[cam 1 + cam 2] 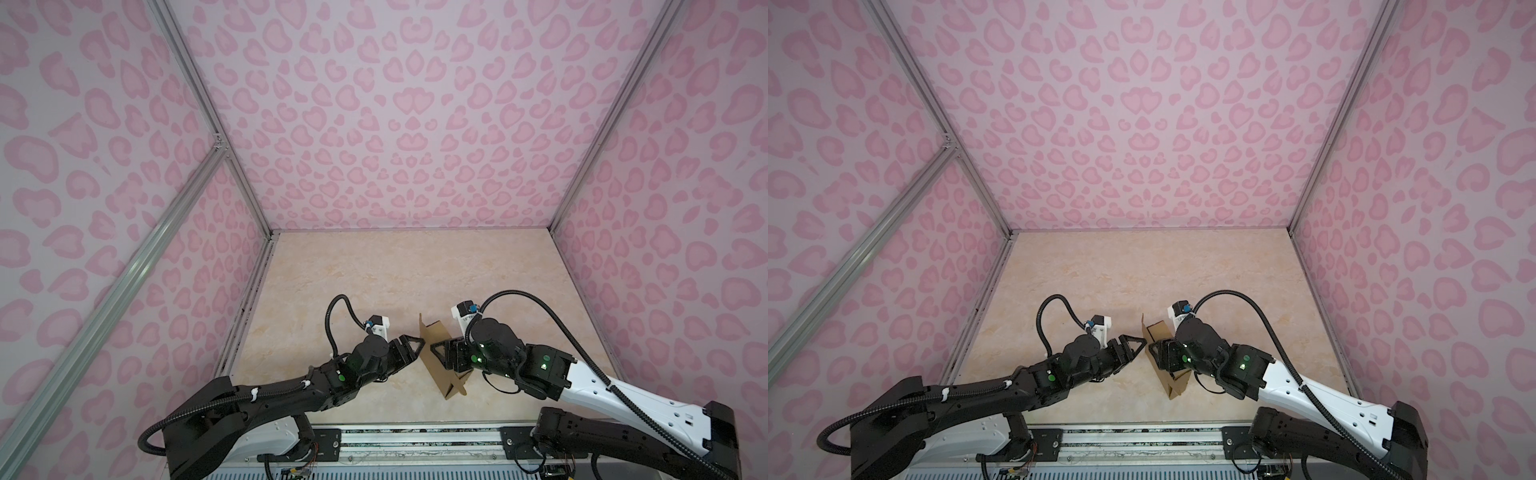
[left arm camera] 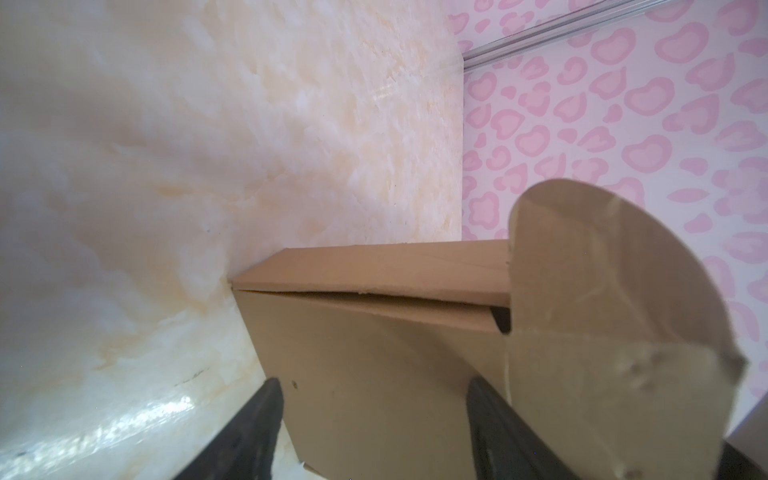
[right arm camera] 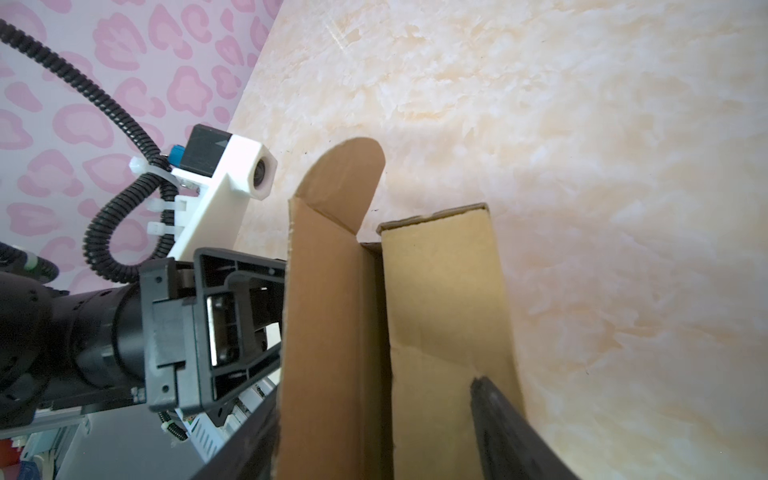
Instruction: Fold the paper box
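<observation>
The brown paper box (image 1: 434, 332) (image 1: 1159, 332) stands on edge on the table, near the front, between my two grippers. My left gripper (image 1: 417, 347) (image 1: 1140, 345) is open, its fingertips at the box's outer face (image 2: 374, 332). In the left wrist view both fingers (image 2: 266, 419) frame that flat panel, and a rounded flap (image 2: 602, 311) sticks out beside it. My right gripper (image 1: 434, 347) (image 1: 1152, 345) reaches in from the other side. Its jaws (image 3: 376, 390) stand wide apart, with the box's brown wall (image 3: 332, 311) and lighter panel (image 3: 440, 291) between them.
The marble-look table (image 1: 395, 270) stretches beyond the box to the back wall. Pink patterned walls close in the left, back and right. A metal rail (image 1: 415, 440) runs along the front edge between the arm bases. The left arm's wrist camera (image 3: 232, 174) sits close to the box.
</observation>
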Controlling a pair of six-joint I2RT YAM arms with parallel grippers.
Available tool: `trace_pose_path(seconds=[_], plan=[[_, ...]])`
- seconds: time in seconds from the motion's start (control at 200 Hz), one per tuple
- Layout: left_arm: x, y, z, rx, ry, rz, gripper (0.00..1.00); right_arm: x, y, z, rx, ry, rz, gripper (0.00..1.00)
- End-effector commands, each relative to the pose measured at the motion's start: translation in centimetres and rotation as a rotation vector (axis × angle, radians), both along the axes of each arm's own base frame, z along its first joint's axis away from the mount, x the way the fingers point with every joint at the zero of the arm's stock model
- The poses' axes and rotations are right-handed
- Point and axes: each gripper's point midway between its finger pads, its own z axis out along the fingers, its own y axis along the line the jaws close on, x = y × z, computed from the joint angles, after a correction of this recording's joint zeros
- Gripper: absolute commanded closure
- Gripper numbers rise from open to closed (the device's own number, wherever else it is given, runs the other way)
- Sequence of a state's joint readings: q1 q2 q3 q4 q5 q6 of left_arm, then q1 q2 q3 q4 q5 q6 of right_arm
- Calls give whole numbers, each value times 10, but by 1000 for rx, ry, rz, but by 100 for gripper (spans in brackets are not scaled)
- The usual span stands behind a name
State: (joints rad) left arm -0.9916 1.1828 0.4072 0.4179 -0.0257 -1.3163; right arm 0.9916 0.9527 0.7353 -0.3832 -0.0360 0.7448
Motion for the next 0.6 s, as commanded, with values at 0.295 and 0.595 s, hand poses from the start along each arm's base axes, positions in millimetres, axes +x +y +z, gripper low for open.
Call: trace_pose_path(seconds=[0.295,0.595], plan=[[0,-4,1,-30,-2,-2,27,3,-7,-1,0,-1,-37,32],[0,-4,-2,-31,4,1,27,6,-16,6,-17,-32,-57,31]])
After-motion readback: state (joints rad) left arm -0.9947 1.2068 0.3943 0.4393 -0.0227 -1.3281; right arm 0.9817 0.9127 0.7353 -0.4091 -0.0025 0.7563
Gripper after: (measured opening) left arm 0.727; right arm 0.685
